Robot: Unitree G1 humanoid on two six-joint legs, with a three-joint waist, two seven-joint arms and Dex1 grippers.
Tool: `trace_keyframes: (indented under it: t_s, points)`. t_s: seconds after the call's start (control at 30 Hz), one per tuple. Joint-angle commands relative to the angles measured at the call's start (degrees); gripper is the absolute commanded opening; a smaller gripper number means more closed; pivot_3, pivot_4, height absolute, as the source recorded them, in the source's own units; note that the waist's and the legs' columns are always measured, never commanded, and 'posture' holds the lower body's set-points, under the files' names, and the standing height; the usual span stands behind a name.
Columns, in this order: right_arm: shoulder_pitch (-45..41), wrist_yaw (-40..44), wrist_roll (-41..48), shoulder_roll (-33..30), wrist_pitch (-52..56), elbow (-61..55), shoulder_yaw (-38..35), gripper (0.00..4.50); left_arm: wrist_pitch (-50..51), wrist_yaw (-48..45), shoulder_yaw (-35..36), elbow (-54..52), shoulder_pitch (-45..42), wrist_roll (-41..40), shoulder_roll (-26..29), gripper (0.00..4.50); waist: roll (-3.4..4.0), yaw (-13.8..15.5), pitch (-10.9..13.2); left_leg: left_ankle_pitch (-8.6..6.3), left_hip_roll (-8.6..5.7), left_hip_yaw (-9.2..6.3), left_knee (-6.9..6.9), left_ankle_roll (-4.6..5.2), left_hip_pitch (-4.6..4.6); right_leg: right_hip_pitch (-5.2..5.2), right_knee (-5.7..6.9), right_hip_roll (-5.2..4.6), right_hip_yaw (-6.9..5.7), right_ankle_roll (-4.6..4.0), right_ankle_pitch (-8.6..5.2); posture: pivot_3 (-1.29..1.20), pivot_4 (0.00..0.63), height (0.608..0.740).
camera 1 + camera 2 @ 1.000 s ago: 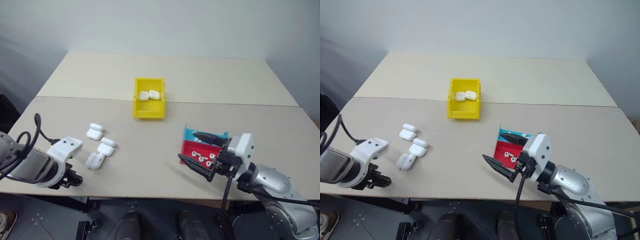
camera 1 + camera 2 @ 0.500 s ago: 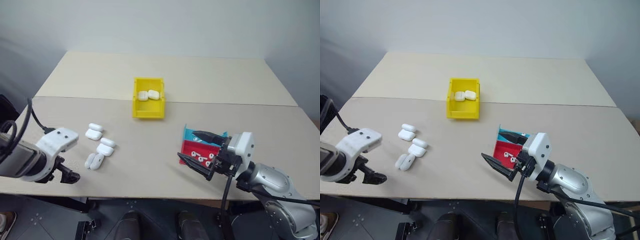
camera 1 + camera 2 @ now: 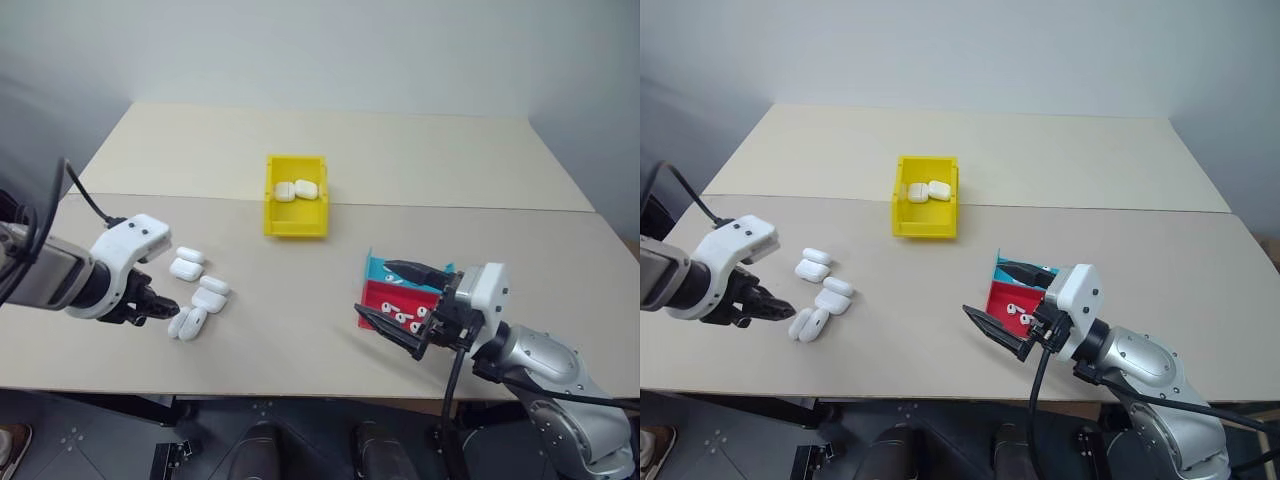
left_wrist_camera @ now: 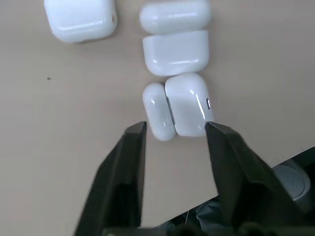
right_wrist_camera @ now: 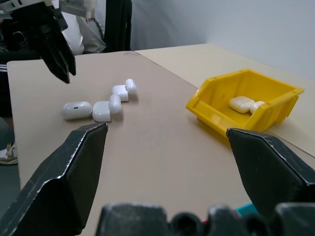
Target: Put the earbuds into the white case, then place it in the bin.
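Head views: hovering near the table's left front edge, left gripper (image 3: 165, 308) just beside the cluster of white cases (image 3: 197, 292); sitting mid-table toward the far edge, yellow bin (image 3: 297, 196).

Left wrist view: lying just beyond the narrowly parted, empty jaws, nearest open white case (image 4: 177, 105).

Right wrist view: spreading wide and empty, right gripper (image 5: 170, 182) jaws, framing bin and cases, both well apart.

Wide-spread right hand (image 5: 165, 147) faces yellow bin (image 5: 244, 101) and white cases (image 5: 101, 105).
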Motion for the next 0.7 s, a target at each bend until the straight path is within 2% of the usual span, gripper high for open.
trace_keyframes:
  t_s: [0.03,0.07,0.13,0.4,0.7]
  points:
    - [-0.6,0.1,-0.1,-0.2,-1.8,-1.1,-1.1,4.5,0.5,-3.3,-1.0,-0.4,-1.6,3.3,-1.0,0.87,0.0,0.0,0.0,0.0,0.0,0.0,0.0,0.0,0.0,0.0,0.0,0.0,0.01,0.0,0.0,0.0,0.15,0.74]
    - [-0.6,0.1,-0.1,-0.2,-1.8,-1.2,-1.1,4.5,0.5,-4.0,-1.6,-0.8,-1.5,4.2,-1.3,0.49,0.0,0.0,0.0,0.0,0.0,0.0,0.0,0.0,-0.02,-0.02,-0.01,0.0,0.01,0.01,0.0,0.0,0.15,0.74]
    - [-0.6,0.0,-0.2,-0.1,-1.9,-1.2,-1.0,4.5,0.5,-4.6,-3.5,-0.5,-1.4,5.4,-1.7,0.02,0.0,0.0,0.0,0.0,0.01,-0.02,0.0,0.0,-0.05,-0.04,0.0,0.0,0.0,0.01,0.0,0.0,0.15,0.74]
    - [-0.2,-0.7,-0.4,0.1,-1.7,-1.8,-1.0,4.5,0.5,-3.8,-8.1,1.2,-2.2,8.3,-5.1,0.02,0.0,-0.1,0.0,0.0,0.0,-0.03,0.0,0.01,-0.03,-0.03,0.03,0.0,0.01,0.0,0.0,0.0,0.15,0.74]
    - [0.6,-1.7,-0.1,-0.1,-1.1,-3.0,-1.4,4.5,0.5,-1.4,-7.9,0.3,0.3,8.0,-7.7,0.02,0.0,-0.1,0.0,0.0,0.01,-0.04,0.0,0.01,-0.02,-0.02,0.04,0.0,0.01,0.01,0.0,0.0,0.15,0.74]
